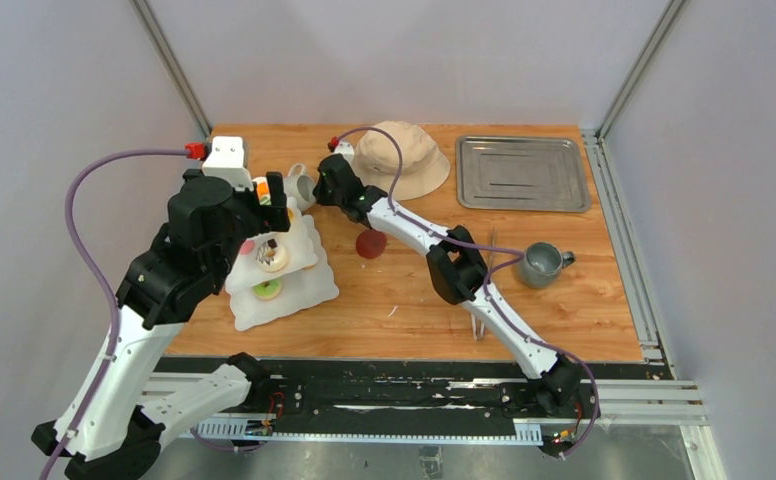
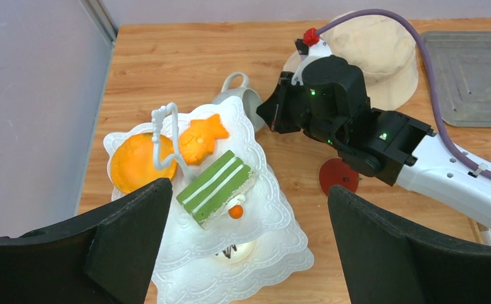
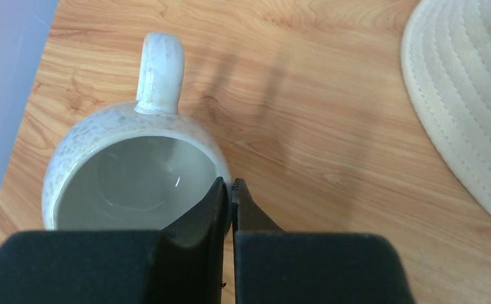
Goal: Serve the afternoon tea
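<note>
Near the desk's [image 1: 414,300] far edge, my right end effector [image 3: 231,190] is pinched narrow, apparently on the near rim of the white mug [image 3: 135,171], handle pointing straight away from it; left end effector [image 2: 248,187] gapes wide over the stand [image 2: 281,221].

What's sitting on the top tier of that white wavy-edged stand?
A round orange pastry, an orange fish-shaped pastry and a green layered cake slice. The tiers below are mostly hidden under the top tier.
</note>
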Robot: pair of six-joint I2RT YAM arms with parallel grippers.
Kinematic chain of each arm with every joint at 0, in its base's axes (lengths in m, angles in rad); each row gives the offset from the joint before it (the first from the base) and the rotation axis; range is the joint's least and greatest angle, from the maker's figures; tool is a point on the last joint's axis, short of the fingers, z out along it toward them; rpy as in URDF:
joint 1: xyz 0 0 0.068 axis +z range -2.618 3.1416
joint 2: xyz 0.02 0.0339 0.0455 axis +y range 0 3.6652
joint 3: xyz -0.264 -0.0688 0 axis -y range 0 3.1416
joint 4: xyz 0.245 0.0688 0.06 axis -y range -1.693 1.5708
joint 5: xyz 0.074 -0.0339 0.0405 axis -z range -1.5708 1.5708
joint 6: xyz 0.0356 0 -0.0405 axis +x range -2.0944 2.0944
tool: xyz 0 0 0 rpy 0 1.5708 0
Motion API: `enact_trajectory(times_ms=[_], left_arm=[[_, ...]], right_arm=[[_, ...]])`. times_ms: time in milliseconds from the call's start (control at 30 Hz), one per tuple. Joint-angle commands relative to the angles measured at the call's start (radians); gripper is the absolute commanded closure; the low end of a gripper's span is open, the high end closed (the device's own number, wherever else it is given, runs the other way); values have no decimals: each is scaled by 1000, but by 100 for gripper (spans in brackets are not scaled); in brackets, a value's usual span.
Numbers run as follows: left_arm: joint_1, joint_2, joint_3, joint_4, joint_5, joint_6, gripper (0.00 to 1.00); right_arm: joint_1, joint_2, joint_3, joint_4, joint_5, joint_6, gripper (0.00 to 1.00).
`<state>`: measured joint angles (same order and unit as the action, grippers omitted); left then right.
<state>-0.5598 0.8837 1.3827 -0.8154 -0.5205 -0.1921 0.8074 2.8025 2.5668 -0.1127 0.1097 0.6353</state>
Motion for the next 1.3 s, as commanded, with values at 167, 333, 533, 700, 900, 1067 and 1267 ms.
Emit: enact_trajectory(times_ms=[167, 333, 533, 700, 900, 1067, 1267], left_arm=[[-1, -23, -15, 41, -23, -8, 2], [-1, -28, -21, 40, -21, -6, 2], [-1, -26, -25, 45, -11, -3, 2], [-2, -42, -41, 76, -2, -6, 2], [-2, -54, -54, 97, 41, -13, 2], [-2, -74, -67, 86, 104, -22, 2], [-2, -85, -36, 53, 111, -26, 2]], right_arm=[[15, -218, -253, 34, 177, -44, 99], [15, -286, -350, 62, 202, -57, 100], [13, -389, -500, 82, 209, -81, 99], [-2, -493, -636, 100, 157, -109, 100], [-3, -571, -718, 85, 170, -133, 100], [-4, -622, -782, 102, 169, -128, 100], [-2, -669, -810, 106, 176, -133, 100]])
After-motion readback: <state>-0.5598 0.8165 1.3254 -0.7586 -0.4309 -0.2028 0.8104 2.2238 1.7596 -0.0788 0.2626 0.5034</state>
